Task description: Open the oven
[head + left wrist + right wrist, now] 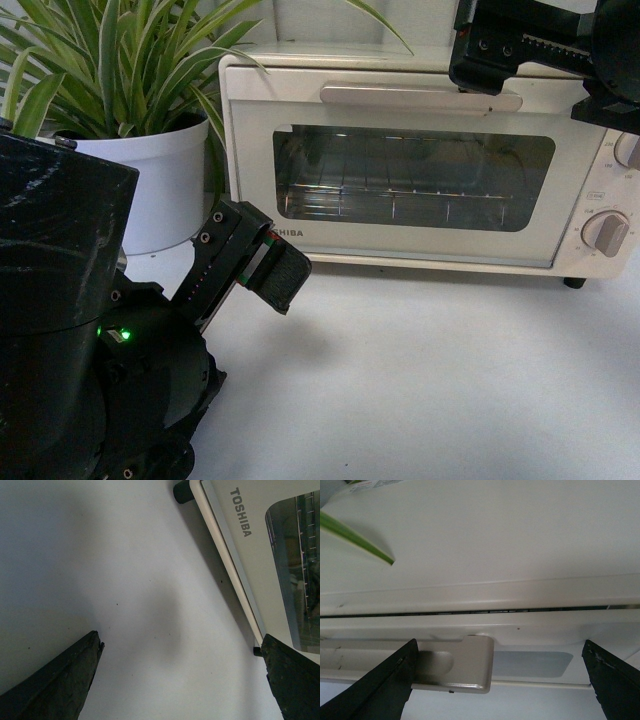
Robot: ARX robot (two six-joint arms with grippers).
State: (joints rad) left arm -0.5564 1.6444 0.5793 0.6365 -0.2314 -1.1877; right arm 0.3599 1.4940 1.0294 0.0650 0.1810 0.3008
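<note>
A white surface (pixel 430 380) carries everything. In the front view the oven (pixel 420 190) stands at the back with its door shut, beyond the left claw (pixel 262 262), which hangs low over the surface near the door's lower corner. A potted plant (pixel 130 120) stands just beside the oven, past that same claw. The right claw (pixel 482 76) sits high, at one end of the bar handle (pixel 400 96).

In the left wrist view the left claw (pixel 175 680) is spread wide over bare surface. The oven's (pixel 240 555) lower front edge and a black foot (pixel 182 491) lie just off one finger (pixel 292 680).

In the right wrist view the right claw (pixel 495 680) is also spread wide, with the bar handle's (pixel 462 665) end between its fingers; whether either finger touches it cannot be told. Beyond the claw lies the oven's top, with a green leaf (pixel 362 537) over it.
</note>
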